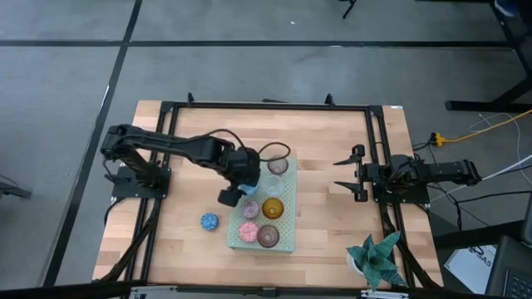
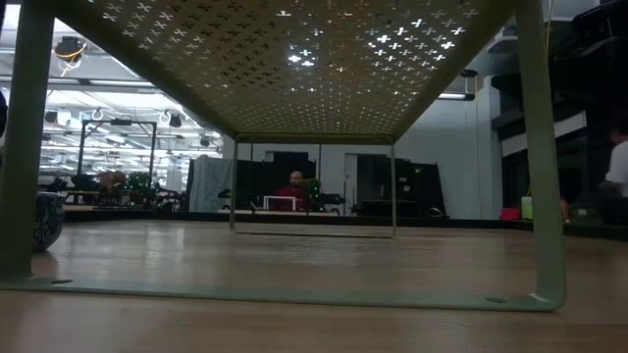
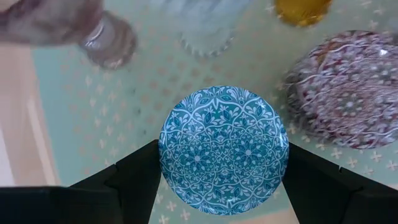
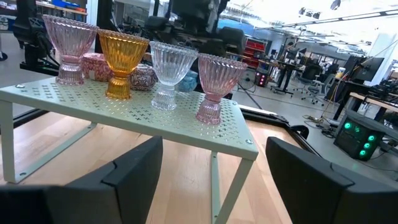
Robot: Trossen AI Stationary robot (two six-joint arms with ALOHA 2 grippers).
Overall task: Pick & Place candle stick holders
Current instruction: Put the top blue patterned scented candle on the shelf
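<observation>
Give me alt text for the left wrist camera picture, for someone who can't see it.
A round blue patterned holder sits between the left gripper's two dark fingers, just above the pale green perforated board. Beyond it on the board stand a dark red patterned holder, a clear glass one and an amber one.

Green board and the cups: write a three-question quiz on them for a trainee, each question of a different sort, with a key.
1. True or false: the right gripper holds a cup.
2. Which cup sits between the fingers of the left gripper? A amber, B blue patterned, C clear.
3. Fill in: the second blue cup stands on the ____, beside the green board.

Key: 1 false, its fingers are apart and empty. 2 B, the blue patterned cup. 3 table.
</observation>
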